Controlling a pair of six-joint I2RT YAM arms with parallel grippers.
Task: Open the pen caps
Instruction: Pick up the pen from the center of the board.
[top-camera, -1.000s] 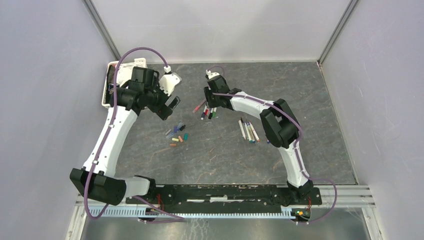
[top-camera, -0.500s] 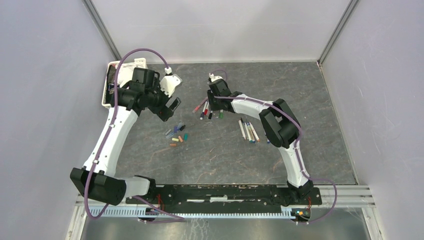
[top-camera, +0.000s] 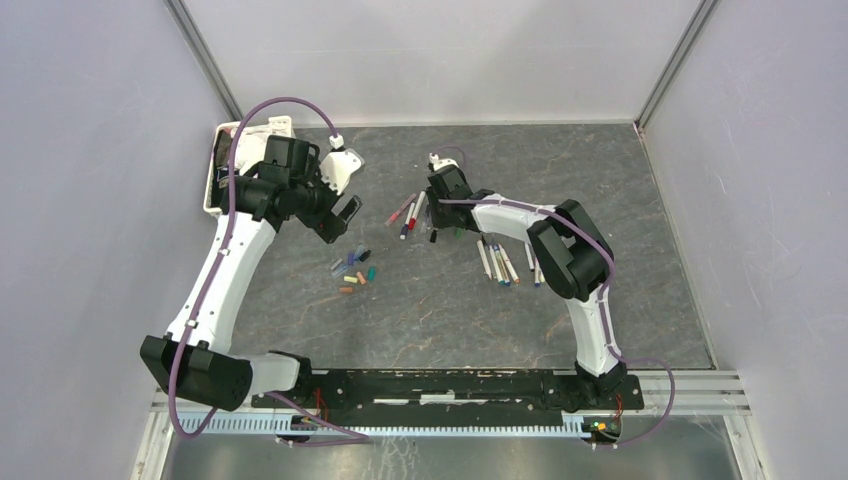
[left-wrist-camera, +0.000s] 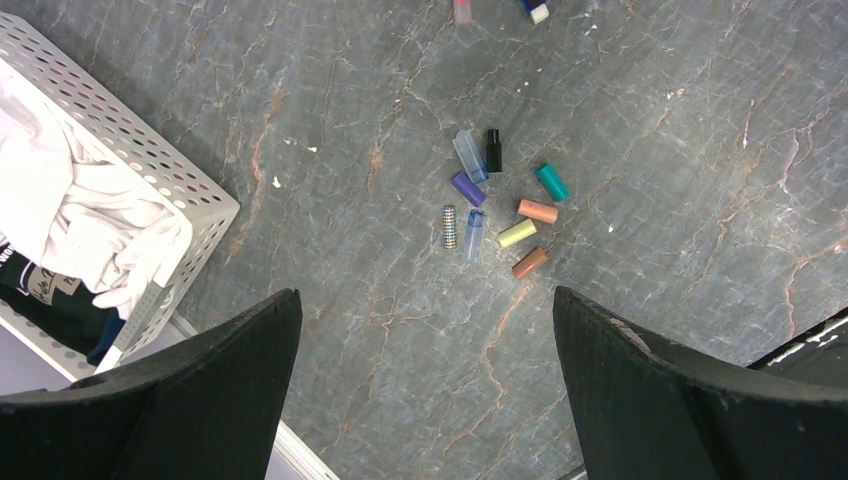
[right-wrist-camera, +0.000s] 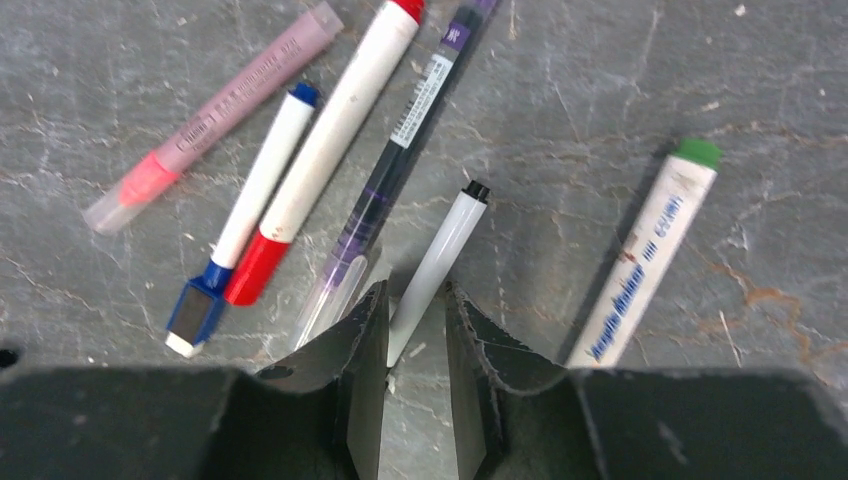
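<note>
Grasp step: right gripper (right-wrist-camera: 415, 290) narrow around a white pen (right-wrist-camera: 440, 240), black end (right-wrist-camera: 477, 188) at 1 o'clock; clamped or not, unclear. Left gripper (left-wrist-camera: 425, 300) wide, loose caps (left-wrist-camera: 538, 211) at its 12 o'clock. Next: a firm pinch, then lift.

Coloured pen caps (left-wrist-camera: 517, 233) lie clustered near a white basket (left-wrist-camera: 185, 215)

We hold our left arm (top-camera: 225, 270) stretched up the left side, wrist bent inward; the left gripper (left-wrist-camera: 425, 295) hangs facing downward, jaws spread wide; our right arm (top-camera: 590, 300) folds sharply at the elbow and reaches leftward; the right gripper (right-wrist-camera: 415, 310) sits low, its fingers (right-wrist-camera: 365, 330) closing narrowly around a white pen (right-wrist-camera: 445, 235).
</note>
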